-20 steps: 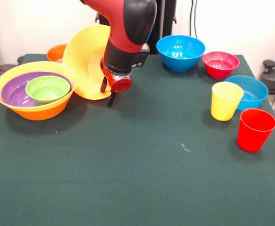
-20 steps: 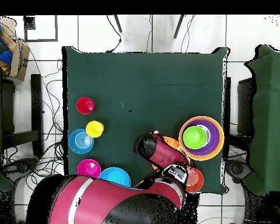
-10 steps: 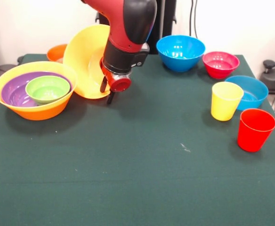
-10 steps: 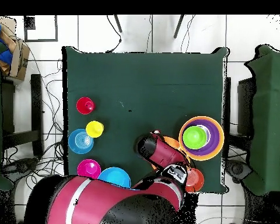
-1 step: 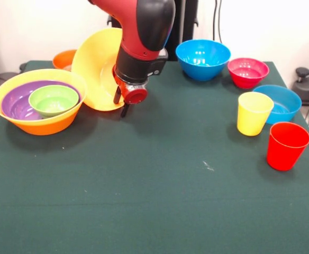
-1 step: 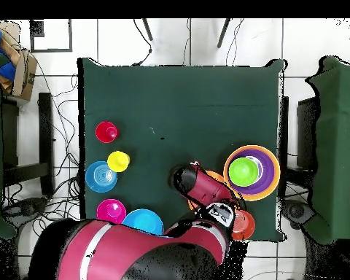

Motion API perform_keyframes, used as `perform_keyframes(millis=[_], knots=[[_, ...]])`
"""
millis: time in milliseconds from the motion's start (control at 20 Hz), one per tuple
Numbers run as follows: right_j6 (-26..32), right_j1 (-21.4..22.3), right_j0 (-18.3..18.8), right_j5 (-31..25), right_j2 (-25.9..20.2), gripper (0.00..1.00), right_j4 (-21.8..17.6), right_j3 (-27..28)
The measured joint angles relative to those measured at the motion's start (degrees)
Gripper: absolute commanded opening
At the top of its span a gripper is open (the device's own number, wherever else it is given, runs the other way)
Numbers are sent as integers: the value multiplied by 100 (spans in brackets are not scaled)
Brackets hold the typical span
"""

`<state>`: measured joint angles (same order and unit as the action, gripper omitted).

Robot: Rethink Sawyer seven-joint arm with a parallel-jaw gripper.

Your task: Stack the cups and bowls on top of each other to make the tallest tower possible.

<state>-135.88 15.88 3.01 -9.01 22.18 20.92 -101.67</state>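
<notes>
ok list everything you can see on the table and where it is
large yellow-orange bowl: one, left edge of the front view, base of the tower
purple bowl: one, nested in it
green bowl: one, on the purple
second large yellow bowl: one, tilted up, behind the claw
orange bowl: one, far left corner
blue bowls: two, right side
pink-red bowl: one, between the blue bowls
yellow cup: one, upright
red cup: one, upright, nearest
table: one, dark green
claw: one, at the tilted bowl's rim

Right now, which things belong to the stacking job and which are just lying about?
Job: pile of nested bowls, tilted yellow bowl at the gripper, yellow cup, red cup, loose bowls.
Lying about: cardboard box, floor cables.
</notes>
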Motion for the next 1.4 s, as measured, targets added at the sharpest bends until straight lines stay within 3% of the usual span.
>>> perform_keyframes(millis=[950, 1400], knots=[[0, -31, -70, -264, 115, 0, 90, 111], [0, -150, -279, -394, 262, 0, 297, 202]])
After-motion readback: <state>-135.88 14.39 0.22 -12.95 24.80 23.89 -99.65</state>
